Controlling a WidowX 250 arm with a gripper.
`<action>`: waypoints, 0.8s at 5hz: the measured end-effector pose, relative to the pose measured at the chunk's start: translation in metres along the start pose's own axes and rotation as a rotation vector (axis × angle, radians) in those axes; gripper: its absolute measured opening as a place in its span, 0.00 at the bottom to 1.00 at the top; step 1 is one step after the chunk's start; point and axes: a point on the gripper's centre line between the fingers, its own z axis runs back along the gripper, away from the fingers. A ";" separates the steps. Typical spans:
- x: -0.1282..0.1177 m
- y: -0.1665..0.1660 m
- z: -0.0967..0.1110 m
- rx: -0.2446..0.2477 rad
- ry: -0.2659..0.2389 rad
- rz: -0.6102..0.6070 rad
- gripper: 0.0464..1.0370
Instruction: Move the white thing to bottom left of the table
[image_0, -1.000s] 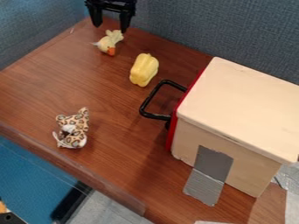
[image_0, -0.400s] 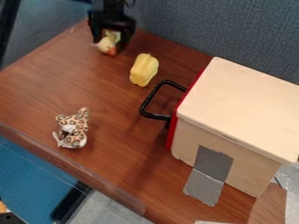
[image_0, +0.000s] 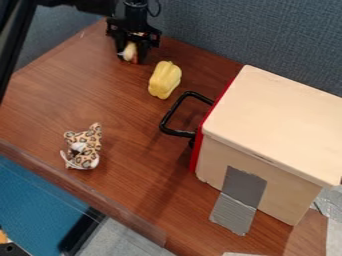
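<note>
The small white toy (image_0: 129, 49) lies near the far edge of the table (image_0: 53, 95), at the upper left of the view, between the two fingers of the black gripper (image_0: 131, 57). From left to right, it shows a white tip, then a rounded, creamy body, then an orange-red patch low on its right side; its upper part is largely hidden by the gripper. The fingers stand apart, one on either side of the toy; whether they touch it, I cannot tell. Counting across from the left, there is one black arm (image_0: 15, 45), one spotted plush toy (image_0: 84, 146) with a whitish muzzle near the table's front edge, one gripper, and one white toy. Next comes one yellow bell pepper (image_0: 164, 80), just to the right of the gripper and nearer the camera. Then there is one black handle (image_0: 173, 113) on the red-edged front of one pale wooden box (image_0: 277, 117). Gray tape (image_0: 244, 187) runs from the box's side down onto the table; whether it is one strip or two, I cannot tell.
</note>
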 end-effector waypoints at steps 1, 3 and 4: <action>-0.030 -0.004 0.022 -0.036 -0.023 -0.028 0.42; -0.122 0.006 0.065 -0.127 -0.091 -0.066 0.42; -0.169 0.019 0.063 -0.146 -0.075 -0.086 0.41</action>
